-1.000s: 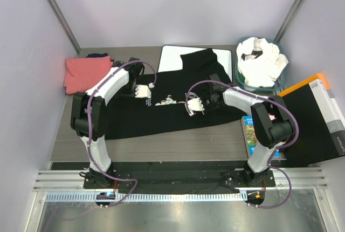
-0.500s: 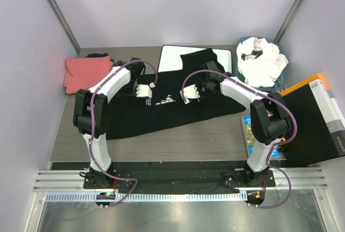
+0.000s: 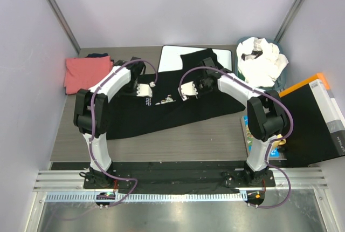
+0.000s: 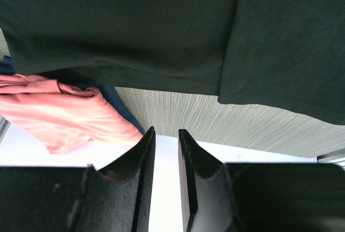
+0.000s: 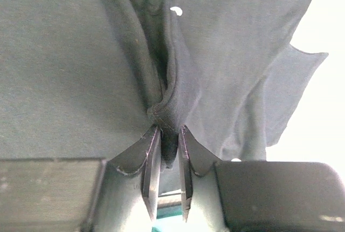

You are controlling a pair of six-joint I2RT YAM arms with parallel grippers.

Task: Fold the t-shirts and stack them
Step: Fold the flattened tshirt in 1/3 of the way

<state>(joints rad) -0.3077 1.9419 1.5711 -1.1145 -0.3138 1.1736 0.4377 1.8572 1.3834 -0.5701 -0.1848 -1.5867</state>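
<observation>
The black t-shirt (image 3: 178, 110) lies spread across the table, its far part lapping over the white board (image 3: 172, 58); its white print (image 3: 166, 101) shows between the arms. My left gripper (image 3: 143, 89) hovers over the shirt's left part. In the left wrist view its jaws (image 4: 165, 135) stand a little apart with nothing between them. My right gripper (image 3: 188, 90) sits at the shirt's middle. Its jaws (image 5: 168, 129) are slightly parted, and a bunched fold of the black t-shirt (image 5: 81, 54) lies between the tips. A coral-pink t-shirt (image 3: 86, 73) lies at the far left. White t-shirts (image 3: 262, 62) fill the basket.
The teal basket (image 3: 241, 83) stands at the far right. A black-and-orange box (image 3: 315, 116) and a colourful booklet (image 3: 249, 129) lie right of the right arm. Bare wood table (image 3: 178, 143) runs along the near edge, and side walls close in the space.
My right gripper has moved away and to the left over the black t-shirt, and its jaws have parted. The left gripper has barely moved.
</observation>
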